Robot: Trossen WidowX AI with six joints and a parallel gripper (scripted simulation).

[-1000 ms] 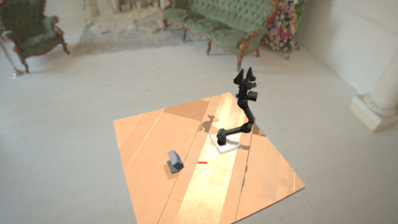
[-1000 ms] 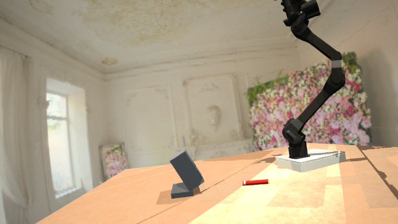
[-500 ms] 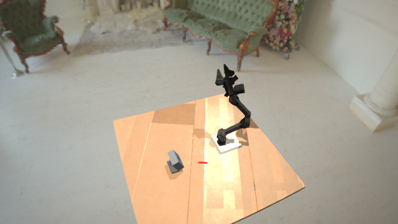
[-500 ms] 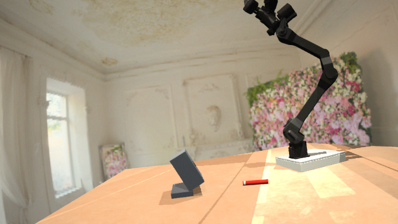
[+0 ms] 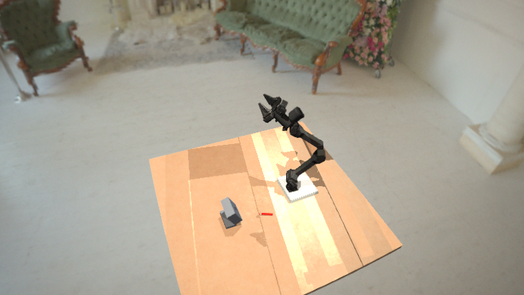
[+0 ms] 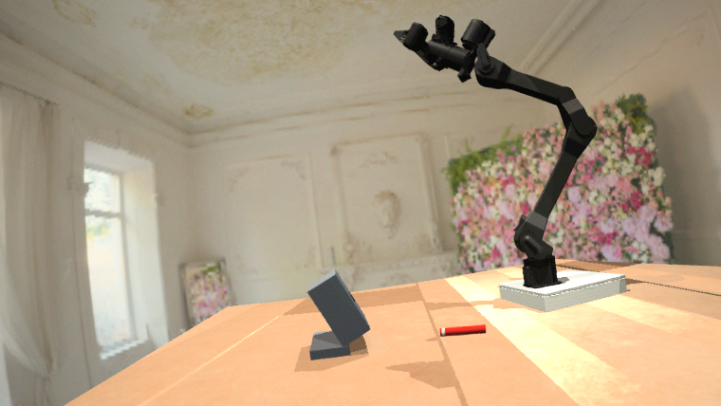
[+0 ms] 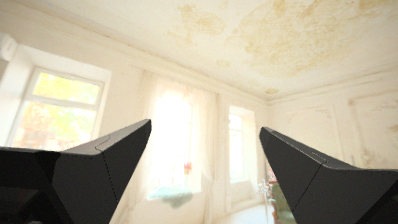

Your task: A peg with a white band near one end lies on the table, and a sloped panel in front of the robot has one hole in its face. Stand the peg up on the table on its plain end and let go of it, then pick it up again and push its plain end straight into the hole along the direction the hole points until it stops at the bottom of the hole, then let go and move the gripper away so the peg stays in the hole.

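A red peg [image 5: 267,214] [image 6: 464,330] lies flat on the table, its white band at the end toward the grey sloped panel. The panel [image 5: 232,211] [image 6: 339,308] stands on a small foot beyond the peg from the arm's base; its hole cannot be made out in these views. My gripper [image 5: 261,99] [image 7: 206,127] is open and empty, high above the table and far from the peg and the panel. In the exterior view its fingers overlap. The wrist view shows neither peg nor panel.
The wooden table [image 5: 220,263] [image 6: 242,378] carries the arm's white base plate [image 5: 306,194] [image 6: 580,297], to the right of the peg in the top and exterior views. Bright light stripes and arm shadows cross the table top.
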